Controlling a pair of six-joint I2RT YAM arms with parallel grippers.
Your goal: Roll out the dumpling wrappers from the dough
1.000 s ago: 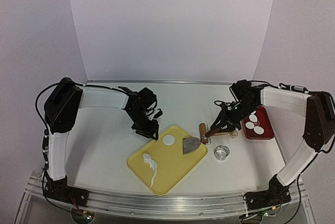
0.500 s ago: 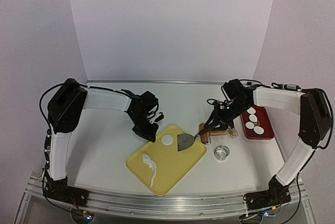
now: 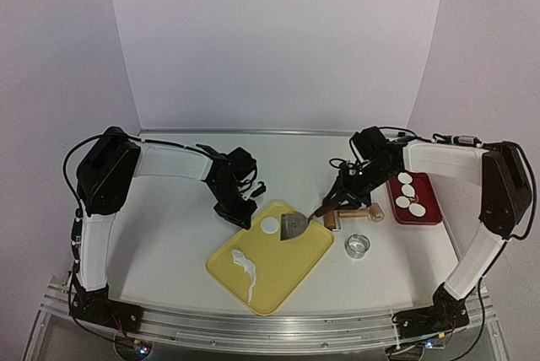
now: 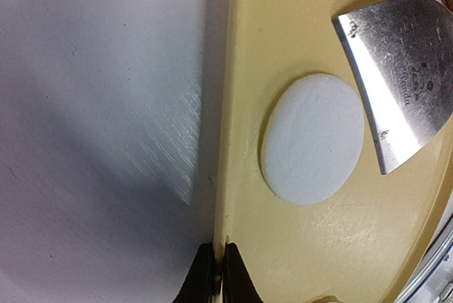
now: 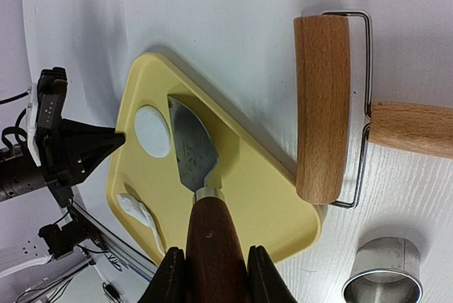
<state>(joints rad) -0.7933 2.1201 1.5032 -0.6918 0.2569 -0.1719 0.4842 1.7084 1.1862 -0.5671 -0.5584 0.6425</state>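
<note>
One dumpling wrapper [image 3: 269, 225], a thin white disc, lies at the far end of the yellow tray [image 3: 278, 281]. My left gripper [image 3: 245, 213] is shut on the tray's far-left rim [image 4: 225, 197]; the wrapper [image 4: 313, 138] lies just beyond its fingertips. My right gripper [image 3: 339, 201] is shut on the brown wooden handle [image 5: 212, 246] of a metal spatula. The spatula blade [image 5: 191, 147] rests on the tray, its tip touching the wrapper's right edge [image 5: 152, 132]. An irregular white dough scrap [image 3: 245, 268] lies at the tray's near left. Several more wrappers lie on the red plate [image 3: 429, 211].
A wooden rolling pin [image 3: 337, 213] lies just right of the tray, under my right arm. A metal ring cutter [image 3: 358, 247] stands in front of it. The red plate is at the far right, near the table's edge.
My right gripper has moved left with the spatula, bringing the blade across the tray up to the wrapper. The left gripper has closed on the rim.
</note>
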